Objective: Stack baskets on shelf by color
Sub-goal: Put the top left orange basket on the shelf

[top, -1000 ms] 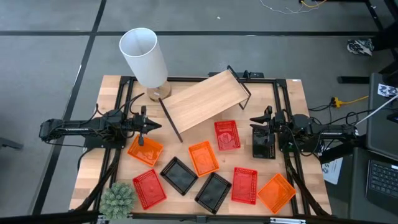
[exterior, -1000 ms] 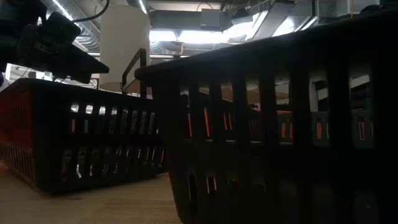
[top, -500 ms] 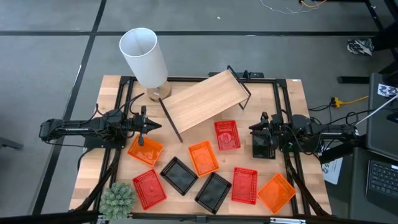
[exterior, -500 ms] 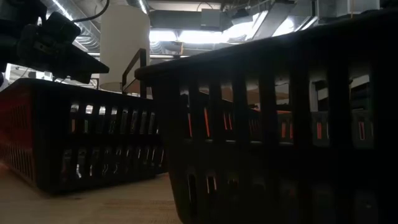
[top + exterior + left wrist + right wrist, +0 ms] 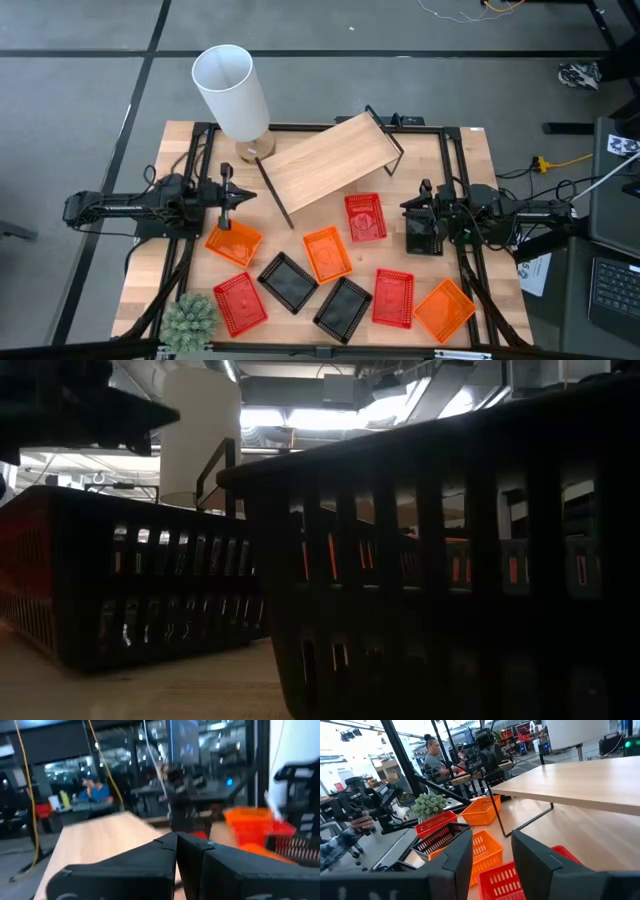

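Nine baskets lie on the tabletop: orange ones (image 5: 233,240) (image 5: 326,254) (image 5: 444,308), red ones (image 5: 240,302) (image 5: 365,217) (image 5: 393,298) and black ones (image 5: 288,282) (image 5: 343,307) (image 5: 424,232). The shelf (image 5: 325,165), a light wood board on black rods, stands askew at the far middle. My left gripper (image 5: 232,193) (image 5: 176,845) is shut on nothing. It is tipped upward over the far edge of the left orange basket. My right gripper (image 5: 408,205) (image 5: 492,850) stands open, level, above the right-hand black basket, with nothing between its fingers.
A tall white cylinder (image 5: 232,90) stands at the far left corner. A green spiky plant (image 5: 190,318) sits at the near left corner. The low view is filled by two black baskets (image 5: 470,560) (image 5: 130,580). People show in the room beyond the table (image 5: 435,752).
My left gripper has risen and tipped its fingers upward, staying shut. In the low view it has moved up toward the picture's top. My right gripper has rolled a little at the wrist and stays open. No basket has moved.
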